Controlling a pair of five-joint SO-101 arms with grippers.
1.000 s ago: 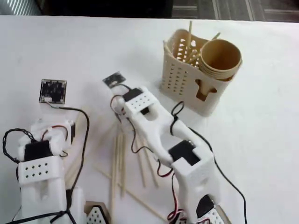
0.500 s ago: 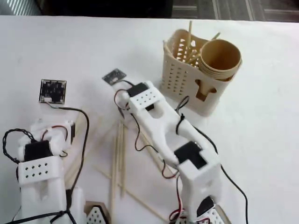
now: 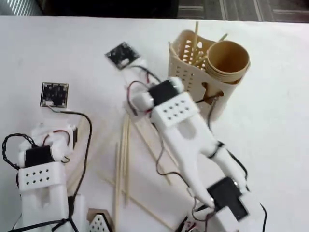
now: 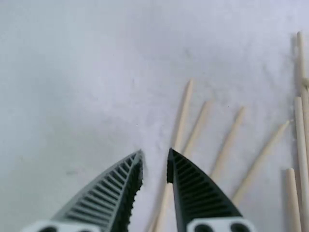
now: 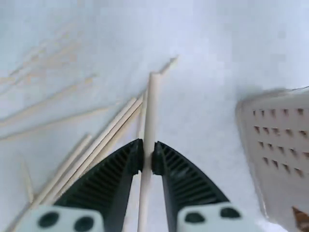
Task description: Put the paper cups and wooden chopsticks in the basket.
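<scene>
- Held chopstick (image 5: 148,111): clamped between my right fingers (image 5: 120,169), running lengthwise along them, with its tip sticking out well past the fingertips. It is over the worktop (image 3: 270,145), just beside the basket (image 3: 186,79), not in it yet.
- Basket sits toward the far edge, right of centre. The paper cups (image 3: 228,60) are stacked in its right side and several chopsticks stand in its left.
- Risk: the stick lies in line with my fingers and the hold is thin. When I tilt up it could slide or swivel out and drop back onto the worktop.
- Risk: the long free tip could hit the basket wall or catch in a perforation instead of clearing the rim. The basket looks light, so a shove could shift or tip it and spill the cups.
- Risk: the opening is crowded. On release the stick could land on a cup rim or glance off the standing sticks and go over the side.
- Risk: my right arm's cable (image 3: 207,99) looks close against the basket front and could snag it when I pull back.
- Loose chopsticks (image 3: 123,164) lie toward the near edge, some crossing. My left fingers (image 4: 116,193) are slightly parted and empty, just above a few. Closing there could grab two or roll them away.
</scene>
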